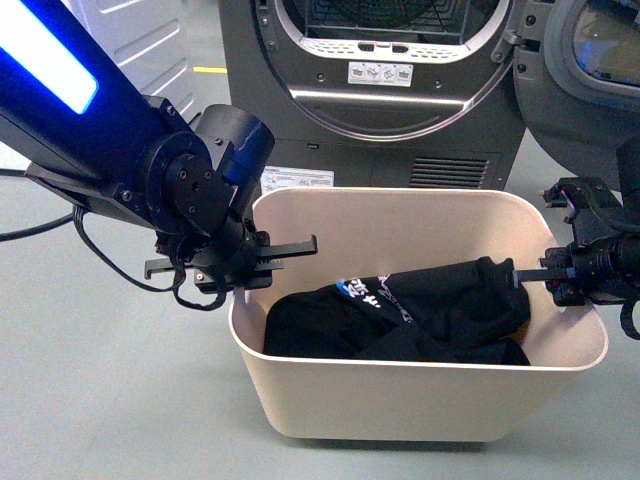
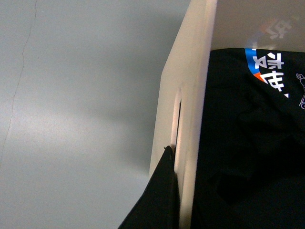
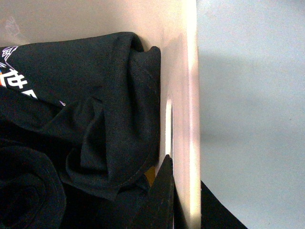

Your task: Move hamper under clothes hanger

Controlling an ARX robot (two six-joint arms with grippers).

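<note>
Taking hold of the hamper (image 1: 420, 400) by its two short sides, as judged, ahead of any carry. Stands upright on the floor (image 1: 100, 400), just in front of the dryer (image 1: 400, 100), with a black printed garment (image 1: 400, 310) heaped inside. Straddles the right short wall with the right gripper (image 1: 558, 283): one finger (image 3: 159, 200) against the inner face beside the right slot handle (image 3: 168, 124), the other against the outer face, narrowed to the wall's thickness and apparently clamped on it. Meets the opposite wall with the left gripper (image 1: 240, 272); shows only one dark finger (image 2: 162, 195) there, touching the outer face at the left slot handle (image 2: 177, 124), its partner lost against the black cloth, so cannot be called closed or open. Shows no clothes hanger in any view, leaving the direction of travel undecided. Calls next for a confirmed pinch on both walls, then an even lift or slide by both arms together, keeping the hamper level and clear of the dryer front; risks slipping on thin, smooth plastic. Rests on a smooth, matt grey-green floor marked by a fine hairline (image 2: 21, 71) and crossed by a dark cable (image 1: 30, 232) at the left. Backs onto the dryer's open round port, with its door (image 1: 600, 60) swung right and a white panel (image 1: 140, 30) at the far left.
</note>
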